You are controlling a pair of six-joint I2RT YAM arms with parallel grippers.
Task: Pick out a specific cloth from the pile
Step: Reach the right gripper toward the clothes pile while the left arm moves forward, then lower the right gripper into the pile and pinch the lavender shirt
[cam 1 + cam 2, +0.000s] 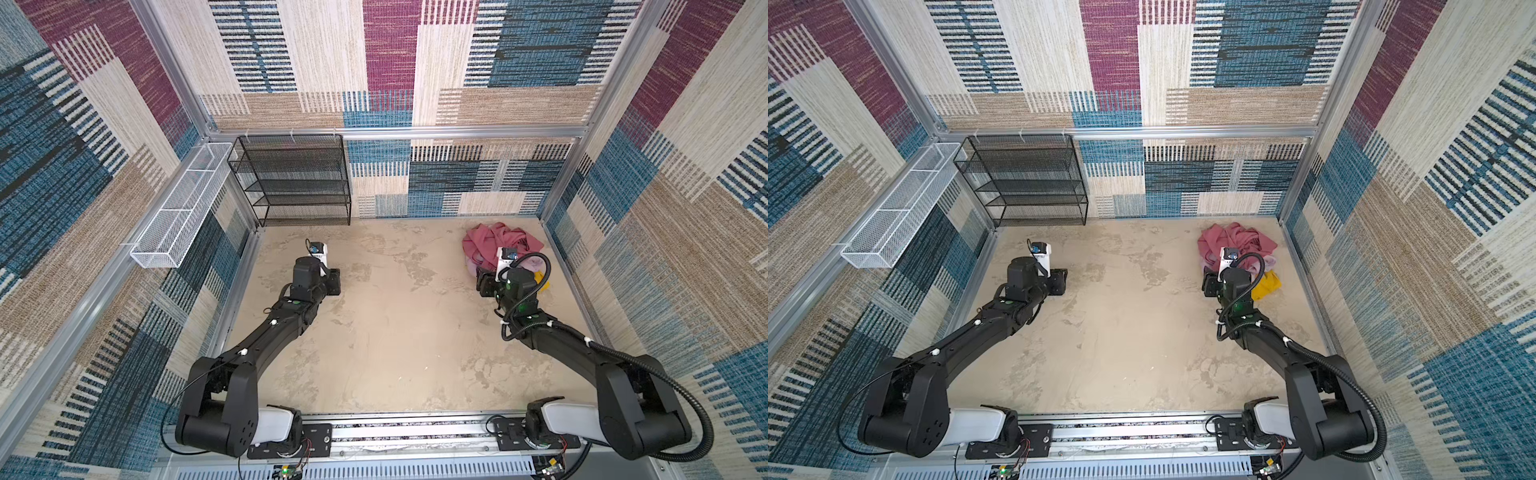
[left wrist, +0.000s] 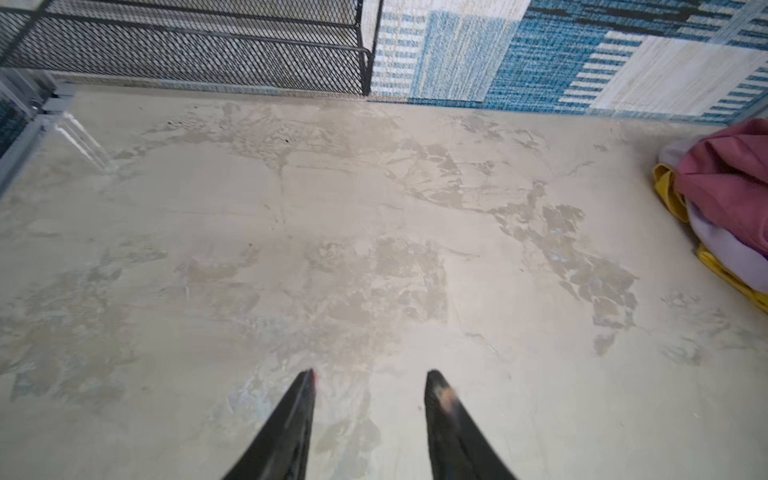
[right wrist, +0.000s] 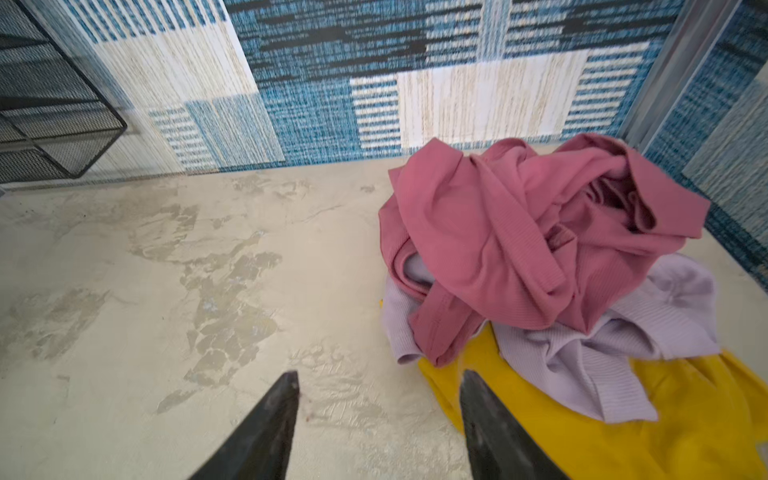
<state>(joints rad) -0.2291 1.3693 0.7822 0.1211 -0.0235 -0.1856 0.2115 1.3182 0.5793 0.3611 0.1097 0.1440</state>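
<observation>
three-garment pile (image 3: pixel 582 316); lilac cloth (image 3: pixel 656 328) under rose garment (image 3: pixel 498 232); right claw (image 3: pixel 380 374) parted at edge.

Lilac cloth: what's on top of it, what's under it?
Rose garment lies bunched on top; yellow shirt spreads underneath. How far the lilac cloth runs beneath the rose one is hidden.

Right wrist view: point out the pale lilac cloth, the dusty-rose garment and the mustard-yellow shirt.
pale lilac cloth (image 3: pixel 665 320), right wrist view, ribbed fold beside the rose fabric.
dusty-rose garment (image 3: pixel 490 232), right wrist view, broad smooth fold.
mustard-yellow shirt (image 3: pixel 706 436), right wrist view, bare flat fabric.
</observation>
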